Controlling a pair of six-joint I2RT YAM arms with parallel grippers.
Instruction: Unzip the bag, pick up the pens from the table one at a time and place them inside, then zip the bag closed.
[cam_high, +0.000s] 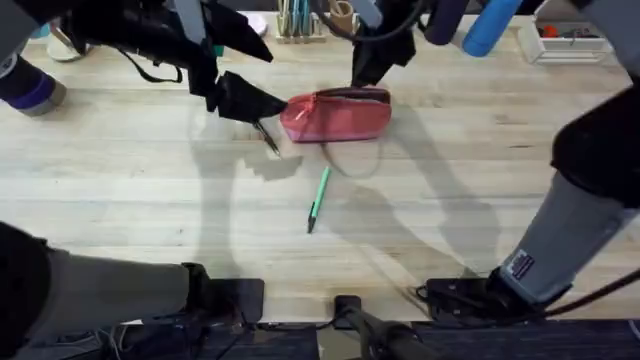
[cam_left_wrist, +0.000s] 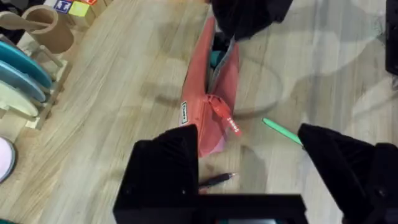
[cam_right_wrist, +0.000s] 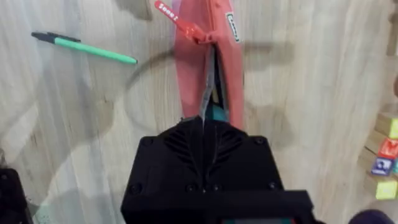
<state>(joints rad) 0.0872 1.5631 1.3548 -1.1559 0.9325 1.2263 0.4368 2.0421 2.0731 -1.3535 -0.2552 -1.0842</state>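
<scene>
Your bag (cam_high: 335, 116) lies lengthwise on the table (cam_high: 150, 200), its zipper partly open, with the red pull tab (cam_left_wrist: 227, 119) flopped over at the end nearest your left gripper (cam_left_wrist: 249, 168). The opening gapes along the upper seam and something teal shows inside it.

Your right gripper (cam_high: 368, 72) sits at the far end of the bag, reaching in from the back of the table with the arm angled steeply down. Its fingers are pressed together on the bag's fabric edge by the opening; from the right wrist view the seam (cam_right_wrist: 208, 93) runs straight out from between them.

Your left gripper hangs at the opposite end of the bag, arm stretched across from the left, wrist tipped down toward the table. Its fingers (cam_left_wrist: 165, 168) stand wide apart with nothing between them, one of them just beside the bag's closed tip.

The black pen (cam_high: 266, 135) lies directly under that left gripper, close to the bag's end. The green pen (cam_high: 318, 200) rests farther out on the open table, well apart from both grippers, nearer your bases.
</scene>
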